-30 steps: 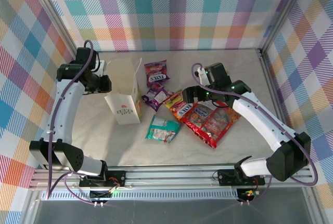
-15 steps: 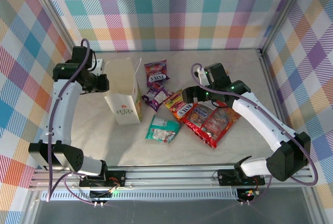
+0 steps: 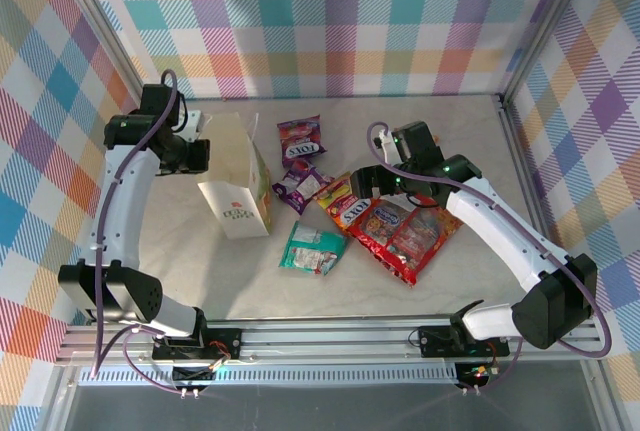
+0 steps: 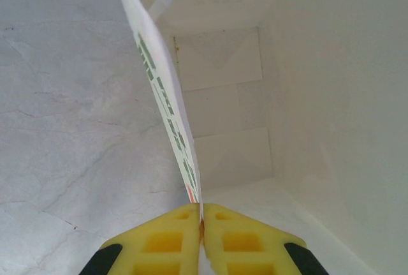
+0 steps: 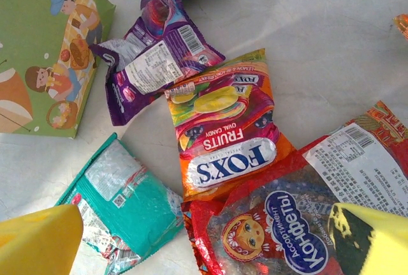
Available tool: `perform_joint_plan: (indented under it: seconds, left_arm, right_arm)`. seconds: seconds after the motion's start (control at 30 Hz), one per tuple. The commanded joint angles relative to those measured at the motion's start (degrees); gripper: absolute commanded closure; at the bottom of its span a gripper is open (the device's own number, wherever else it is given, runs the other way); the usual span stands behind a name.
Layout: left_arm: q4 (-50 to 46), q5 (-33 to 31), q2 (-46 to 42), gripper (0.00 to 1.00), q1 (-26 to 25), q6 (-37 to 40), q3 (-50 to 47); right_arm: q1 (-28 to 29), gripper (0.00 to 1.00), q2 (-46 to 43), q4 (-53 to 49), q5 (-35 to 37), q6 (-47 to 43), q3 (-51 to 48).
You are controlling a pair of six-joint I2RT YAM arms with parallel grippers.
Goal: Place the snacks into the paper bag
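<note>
My left hand (image 4: 201, 214) is pinched shut on the top edge of one wall of the paper bag (image 3: 238, 186), on the bag's far left side. From that wrist I look down the printed wall into the white inside, where I see no packet. The bag stands on the left part of the bench (image 3: 450, 131).

My right hand (image 3: 360, 185) is spread as wide as it goes and holds nothing. It hangs over the pile of snacks, which lies to the right of the bag and well apart from my left hand, so the picking falls to the right arm.

Just under it is the orange packet (image 5: 223, 141), with the big red packet (image 5: 287, 224) overlapping its near end. A purple packet (image 5: 153, 64) touches its far end and the teal packet (image 5: 121, 205) lies to its left.

The orange packet's long axis runs away from my wrist, across the line between my two fingers, so I judge they would close over its narrow width. The bag's mouth lies to the left of it.
</note>
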Motion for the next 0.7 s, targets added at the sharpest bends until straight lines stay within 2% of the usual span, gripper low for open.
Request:
perform_joint_plan:
  seconds: [0.0,0.37,0.53,0.67]
  left_arm:
    - [0.3,1.0,1.4,0.93,0.6,2.2,2.7]
    - [-0.8,1.2,4.1,0.91,0.6,2.1,4.2]
    - [-0.9,-0.2,2.2,0.78,0.6,1.0,2.3]
    - [-2.4,-0.2,1.2,0.67,0.6,-1.1,4.7]
  right_arm:
    - [0.3,0.01,-1.0,-1.5,0.6,-0.3,0.4]
    - [0.3,0.01,-1.2,-1.8,1.2,-0.6,0.3]
    - [0.3,0.01,-1.1,-1.8,1.9,-0.6,0.3]
    - [0.3,0.01,-1.1,-1.7,3.9,1.4,0.4]
